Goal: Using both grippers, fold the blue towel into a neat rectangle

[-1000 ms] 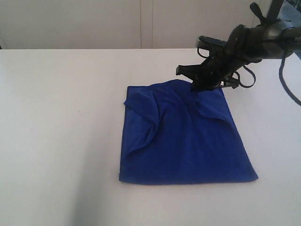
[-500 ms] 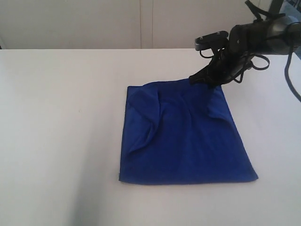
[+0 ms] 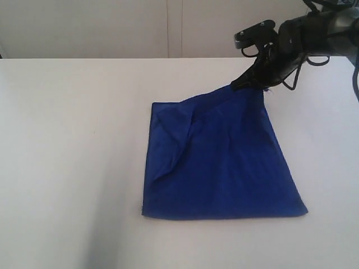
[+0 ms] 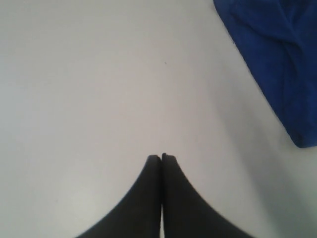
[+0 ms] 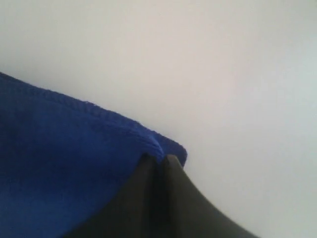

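We saw a plain white counter [image 3: 73,168], matte and bare around the cloth. On it lay the fuzzy royal-blue microfibre towel [image 3: 219,162], mostly flat, with a creased ridge along its left side. Its far right corner was raised off the surface, pinched in the black right gripper [image 3: 247,85]. The black left gripper [image 4: 162,157] hung over bare counter apart from the towel, its fingers pressed together on nothing. Behind the counter stood a pale wall [image 3: 112,28] with vertical seams.
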Available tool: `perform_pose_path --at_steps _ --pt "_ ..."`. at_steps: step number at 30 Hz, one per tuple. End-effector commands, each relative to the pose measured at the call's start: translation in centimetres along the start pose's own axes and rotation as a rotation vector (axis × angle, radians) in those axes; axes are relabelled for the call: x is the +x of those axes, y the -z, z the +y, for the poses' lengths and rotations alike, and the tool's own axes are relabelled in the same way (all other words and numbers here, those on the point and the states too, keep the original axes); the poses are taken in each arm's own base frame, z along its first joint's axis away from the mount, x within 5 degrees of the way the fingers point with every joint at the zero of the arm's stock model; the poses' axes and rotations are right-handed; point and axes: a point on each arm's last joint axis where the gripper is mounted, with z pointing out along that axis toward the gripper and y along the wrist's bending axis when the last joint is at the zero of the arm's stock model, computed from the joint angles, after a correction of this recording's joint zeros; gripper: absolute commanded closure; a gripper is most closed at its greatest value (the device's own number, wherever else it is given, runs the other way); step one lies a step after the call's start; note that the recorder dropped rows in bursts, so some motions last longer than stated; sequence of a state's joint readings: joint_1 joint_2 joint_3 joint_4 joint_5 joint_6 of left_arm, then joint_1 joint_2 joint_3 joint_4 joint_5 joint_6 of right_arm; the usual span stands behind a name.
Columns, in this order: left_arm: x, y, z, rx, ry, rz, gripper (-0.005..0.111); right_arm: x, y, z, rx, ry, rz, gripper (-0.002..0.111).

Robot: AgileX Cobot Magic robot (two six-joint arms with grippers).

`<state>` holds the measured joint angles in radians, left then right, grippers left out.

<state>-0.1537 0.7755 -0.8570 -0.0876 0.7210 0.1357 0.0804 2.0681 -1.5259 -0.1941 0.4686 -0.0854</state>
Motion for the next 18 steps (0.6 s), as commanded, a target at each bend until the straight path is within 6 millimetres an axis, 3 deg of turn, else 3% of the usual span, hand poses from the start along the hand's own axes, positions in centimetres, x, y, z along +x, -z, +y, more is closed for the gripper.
perform_pose_path --at_steps 1,5,7,9,12,18 --pt "-0.1 0.3 -0.1 0.007 0.008 -0.009 0.107 0.1 -0.1 -0.7 0.033 0.072 -0.012 0.103" --pt "-0.1 0.3 -0.1 0.007 0.008 -0.009 0.107 0.9 -2.1 -0.3 0.026 0.089 0.008 0.101" --pt "-0.1 0.3 -0.1 0.007 0.008 -0.009 0.107 1.3 -2.8 -0.1 0.023 0.096 0.017 0.093" --pt "-0.1 0.3 -0.1 0.007 0.008 -0.009 0.107 1.6 -3.5 -0.1 0.033 0.132 0.029 0.077" --pt "-0.1 0.3 -0.1 0.007 0.008 -0.009 0.107 1.6 -3.5 -0.1 0.035 0.138 0.022 0.067" --pt "-0.1 0.3 -0.1 0.007 0.008 -0.009 0.107 1.2 -1.7 -1.7 0.170 0.089 0.056 0.067"
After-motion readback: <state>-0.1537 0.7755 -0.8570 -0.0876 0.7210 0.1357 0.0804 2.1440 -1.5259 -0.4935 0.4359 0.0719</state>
